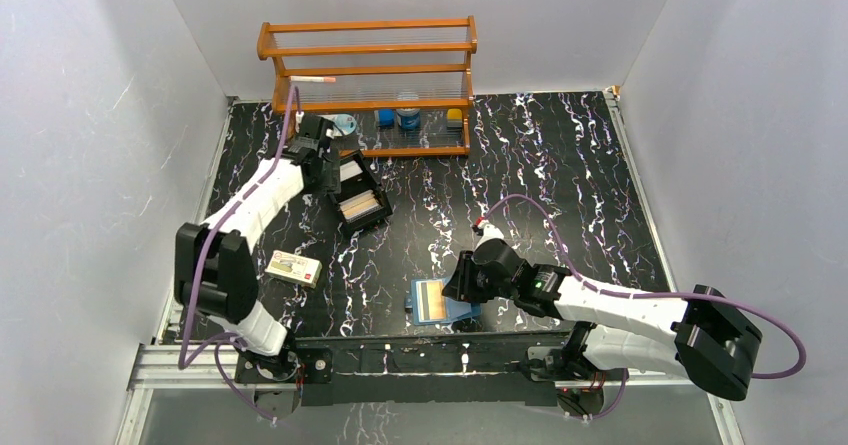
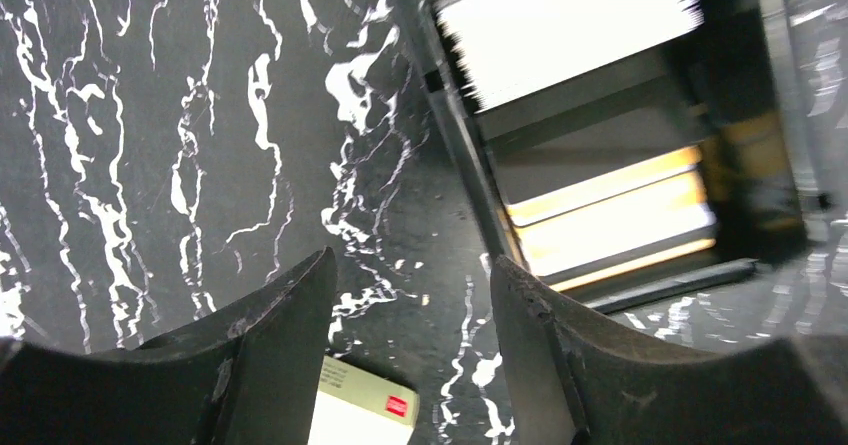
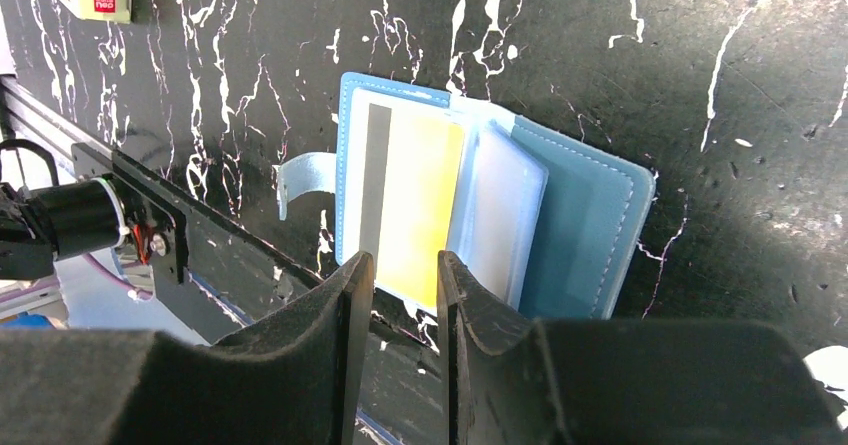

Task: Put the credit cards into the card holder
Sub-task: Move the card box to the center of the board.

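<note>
The blue card holder (image 1: 440,303) lies open near the front edge, with a yellow card with a grey stripe (image 3: 420,200) in its left side and clear sleeves (image 3: 500,220) standing up in the middle. My right gripper (image 1: 458,287) hovers over its middle, jaws slightly apart and empty (image 3: 400,275). The credit cards stand as a white stack (image 2: 570,30) and a tan stack (image 2: 610,225) in a black two-compartment box (image 1: 358,197). My left gripper (image 1: 335,180) is open and empty just left of the box (image 2: 412,285).
A cream packet with a red mark (image 1: 295,268) lies at the front left, also in the left wrist view (image 2: 360,410). A wooden rack (image 1: 370,75) with small containers stands at the back. The black rail (image 1: 420,350) runs along the front edge.
</note>
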`<state>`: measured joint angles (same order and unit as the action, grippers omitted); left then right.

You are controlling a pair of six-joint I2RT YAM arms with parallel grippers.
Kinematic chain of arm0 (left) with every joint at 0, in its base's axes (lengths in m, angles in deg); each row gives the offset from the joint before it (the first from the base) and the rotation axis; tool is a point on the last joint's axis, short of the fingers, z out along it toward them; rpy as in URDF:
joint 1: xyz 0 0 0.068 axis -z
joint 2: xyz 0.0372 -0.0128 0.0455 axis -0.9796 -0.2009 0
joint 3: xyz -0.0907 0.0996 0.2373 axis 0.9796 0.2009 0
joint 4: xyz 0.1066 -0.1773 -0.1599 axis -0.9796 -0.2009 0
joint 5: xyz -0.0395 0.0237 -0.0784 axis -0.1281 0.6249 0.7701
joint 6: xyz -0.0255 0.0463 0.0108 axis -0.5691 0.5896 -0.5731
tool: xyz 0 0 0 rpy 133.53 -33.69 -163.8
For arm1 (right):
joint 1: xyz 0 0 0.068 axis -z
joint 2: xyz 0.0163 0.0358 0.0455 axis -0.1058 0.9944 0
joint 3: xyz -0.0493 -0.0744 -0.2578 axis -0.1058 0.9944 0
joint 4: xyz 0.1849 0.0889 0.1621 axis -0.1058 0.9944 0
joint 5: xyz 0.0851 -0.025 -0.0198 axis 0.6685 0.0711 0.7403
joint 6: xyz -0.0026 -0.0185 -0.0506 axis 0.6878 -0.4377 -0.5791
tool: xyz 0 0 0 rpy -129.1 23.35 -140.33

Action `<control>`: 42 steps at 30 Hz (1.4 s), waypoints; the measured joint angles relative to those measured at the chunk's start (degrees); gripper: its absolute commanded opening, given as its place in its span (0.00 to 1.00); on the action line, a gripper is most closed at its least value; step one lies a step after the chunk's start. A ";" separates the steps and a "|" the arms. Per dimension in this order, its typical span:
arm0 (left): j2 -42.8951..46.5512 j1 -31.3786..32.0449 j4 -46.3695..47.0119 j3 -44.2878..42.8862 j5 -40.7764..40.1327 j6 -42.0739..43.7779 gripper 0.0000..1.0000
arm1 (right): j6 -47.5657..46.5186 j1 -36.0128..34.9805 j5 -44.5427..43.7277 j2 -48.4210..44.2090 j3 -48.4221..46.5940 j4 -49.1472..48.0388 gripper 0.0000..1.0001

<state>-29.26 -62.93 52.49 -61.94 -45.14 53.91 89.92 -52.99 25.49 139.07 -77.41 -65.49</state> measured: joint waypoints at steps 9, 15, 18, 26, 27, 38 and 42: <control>1.88 0.00 4.17 0.46 6.03 -3.82 0.58 | -0.02 0.00 -0.94 -0.04 0.00 0.42 0.38; -1.99 0.44 5.05 1.90 7.98 -5.05 0.31 | -0.04 0.00 -1.03 -0.07 0.00 0.50 0.38; -2.91 0.96 4.94 2.25 8.22 -5.44 0.14 | -0.04 0.00 -1.03 -0.13 0.00 0.55 0.38; -4.33 9.64 6.01 0.96 8.02 -2.93 0.02 | 0.37 0.00 -1.33 -2.03 1.07 0.72 0.38; -4.87 11.06 6.03 0.20 8.20 -2.71 0.02 | 0.48 0.00 -1.46 -2.36 1.36 0.79 0.38; -11.06 20.92 8.24 -6.58 12.31 -6.78 0.23 | 2.05 0.00 -2.32 -3.41 2.58 1.25 0.38; -12.22 21.09 8.94 -8.72 13.16 -8.87 0.44 | 2.64 0.02 -2.78 -3.41 2.62 1.31 0.38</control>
<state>-41.48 -41.83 61.43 -70.66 -31.98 45.04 92.57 -52.97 22.72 135.66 -74.79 -64.18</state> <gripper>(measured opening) 0.302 0.381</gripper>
